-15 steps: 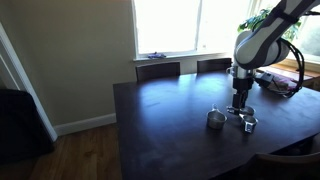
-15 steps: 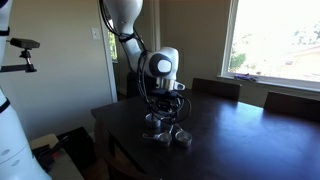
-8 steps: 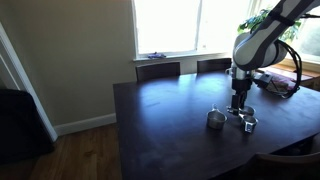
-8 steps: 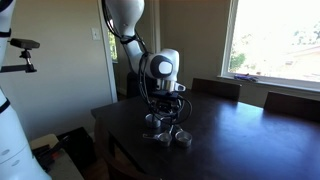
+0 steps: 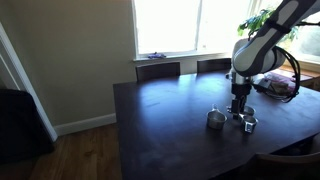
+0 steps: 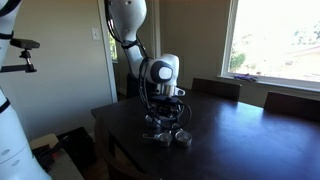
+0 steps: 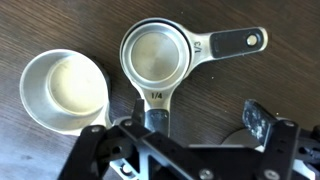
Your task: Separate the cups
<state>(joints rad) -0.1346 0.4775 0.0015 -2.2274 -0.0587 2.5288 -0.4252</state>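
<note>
Hovering low over the dark table, your gripper has its fingers spread wide with nothing clamped. The nested cups sit just ahead of the fingertips. One handle, marked 1/4, runs back into the gap between the fingers; I can't tell if either finger touches it. The other handle points sideways, ahead of the finger whose pad is in view. The loose cup sits upright just beside the stack, ahead of and outside the opposite finger.

Shiny silver metal cups lie on a dark, faintly glossy wood-grain table.
</note>
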